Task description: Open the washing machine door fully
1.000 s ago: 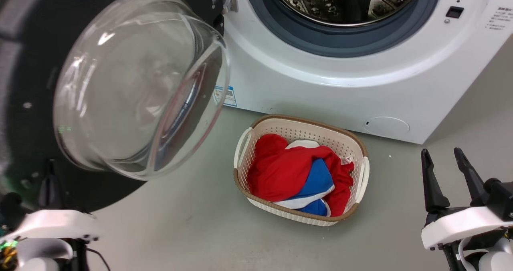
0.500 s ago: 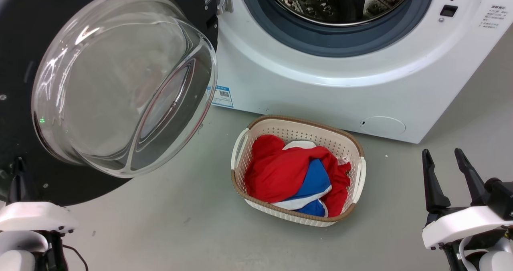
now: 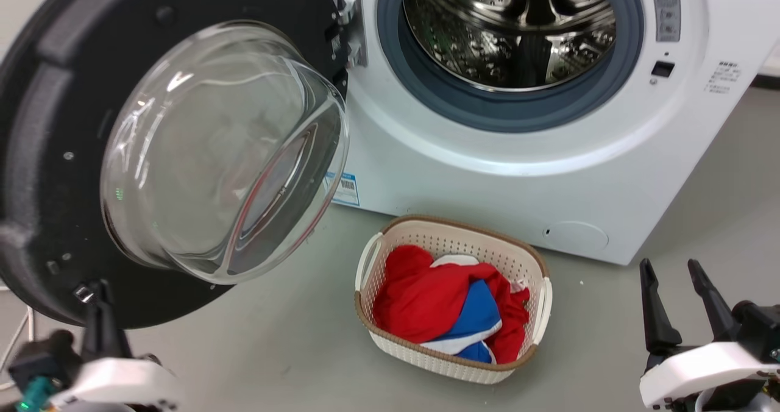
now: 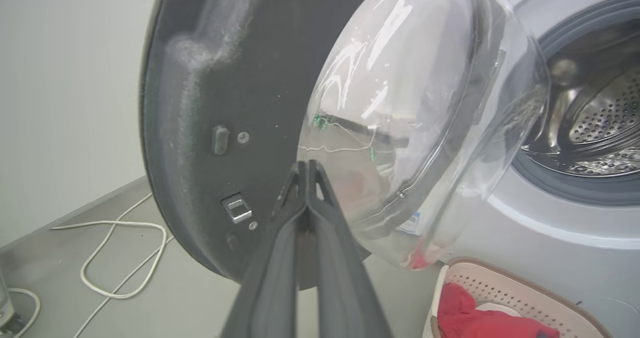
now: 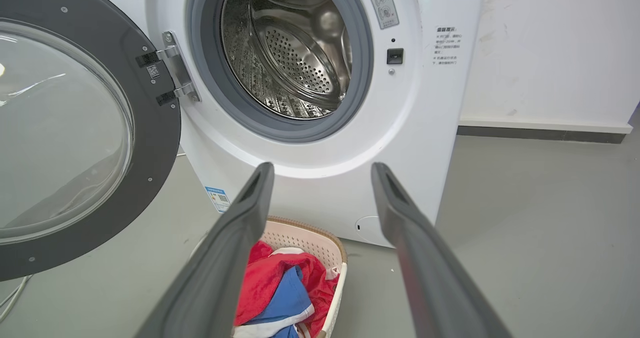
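Black and blurred at 7 o'clock of the head view: left jaws, one dark tip clear, lower part cut off by the bottom edge. At 4 o'clock, right jaws, sharper, likewise cropped below. Left jaws pressed tip to tip, gripping nothing; right jaws spread wide, empty, over grey floor [image 3: 274, 351]. Just past the left tips, at 12 o'clock in the left wrist view, the washing machine door [image 4: 200, 78], swung out on its metal hinge [image 3: 350, 28], black inner face and bulging glass bowl [image 3: 225, 150] turned toward the cameras. Touching the door's lower rim or just short of it: impossible to tell. From the right jaws, door well apart at 9 o'clock in the right wrist view, its left part cut off by the frame; cream basket [image 3: 420, 358] of red and blue cloth [image 3: 426, 296] at 6 o'clock. Farthest back, the washing machine [image 3: 463, 180], steel drum [image 3: 463, 40] exposed, top out of frame.
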{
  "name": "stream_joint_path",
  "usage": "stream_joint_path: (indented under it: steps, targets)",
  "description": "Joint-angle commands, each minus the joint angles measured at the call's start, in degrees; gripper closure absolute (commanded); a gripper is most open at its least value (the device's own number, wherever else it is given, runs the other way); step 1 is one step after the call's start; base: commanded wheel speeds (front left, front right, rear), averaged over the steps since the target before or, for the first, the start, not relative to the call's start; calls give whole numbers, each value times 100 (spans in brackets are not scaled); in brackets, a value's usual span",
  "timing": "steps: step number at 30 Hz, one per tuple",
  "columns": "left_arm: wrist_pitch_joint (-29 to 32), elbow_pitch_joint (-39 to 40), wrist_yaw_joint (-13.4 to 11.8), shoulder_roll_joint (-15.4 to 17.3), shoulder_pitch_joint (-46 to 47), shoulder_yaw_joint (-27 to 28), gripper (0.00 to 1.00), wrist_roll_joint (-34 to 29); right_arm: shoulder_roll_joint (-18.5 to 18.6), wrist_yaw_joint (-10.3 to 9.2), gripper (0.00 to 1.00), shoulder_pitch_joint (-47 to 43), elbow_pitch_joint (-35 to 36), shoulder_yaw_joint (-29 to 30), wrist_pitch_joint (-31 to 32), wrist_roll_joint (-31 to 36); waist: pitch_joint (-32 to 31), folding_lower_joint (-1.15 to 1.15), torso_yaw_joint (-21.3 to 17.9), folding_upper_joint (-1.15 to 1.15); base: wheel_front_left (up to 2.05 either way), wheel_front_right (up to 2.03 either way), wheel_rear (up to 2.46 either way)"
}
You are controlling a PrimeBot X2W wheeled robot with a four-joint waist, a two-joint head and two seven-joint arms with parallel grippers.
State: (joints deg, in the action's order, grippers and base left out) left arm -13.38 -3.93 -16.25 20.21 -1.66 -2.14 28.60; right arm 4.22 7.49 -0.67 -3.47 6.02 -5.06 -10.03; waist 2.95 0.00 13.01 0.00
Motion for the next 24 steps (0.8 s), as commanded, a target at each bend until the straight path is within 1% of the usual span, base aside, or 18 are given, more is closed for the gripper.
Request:
stream_joint_path:
  steps: [1, 5, 7, 11, 12, 13, 14, 15, 16, 24]
  targets:
    - [-28, 120, -51, -60, -165, -95, 100, -69, -24, 1, 0, -102, 21, 5, 16, 8, -146, 0, 16, 0, 0, 0, 0]
    - [22, 460, -27, -172, -398, -353, 100, -158, -46, 1, 0, -191, 78, 16, 46, 36, -296, 0, -8, 0, 0, 0, 0]
    - [50, 592, 8, -167, -442, -464, 100, -214, -58, 1, 0, -243, 114, 25, 83, 44, -351, 0, -31, 0, 0, 0, 0]
    - [96, 786, 47, -247, -449, -760, 100, -332, -74, 1, 0, -272, 209, -19, 158, 56, -422, 0, -181, 0, 0, 0, 0]
    - [112, 814, 55, -265, -424, -820, 87, -346, -74, 1, 0, -265, 235, -26, 171, 64, -426, 0, -235, 0, 0, 0, 0]
    - [128, 828, 73, -296, -390, -877, 71, -358, -71, 1, 0, -259, 255, -44, 191, 82, -430, 0, -291, 0, 0, 0, 0]
    - [139, 836, 88, -332, -354, -943, 51, -377, -67, 1, 0, -253, 270, -53, 208, 83, -433, 0, -347, 0, 0, 0, 0]
    - [136, 841, 103, -342, -326, -989, 9, -402, -63, 1, 0, -242, 290, -75, 219, 78, -432, 0, -414, 0, 0, 0, 0]
    - [140, 833, 113, -351, -292, -1038, 0, -409, -49, 1, 0, -233, 306, -86, 236, 85, -427, 0, -480, 0, 0, 0, 0]
    - [140, 578, 173, -403, -5, -1350, 0, -631, 80, 1, 0, -125, 333, -204, 260, -8, -389, 0, -1099, 0, 0, 0, 0]
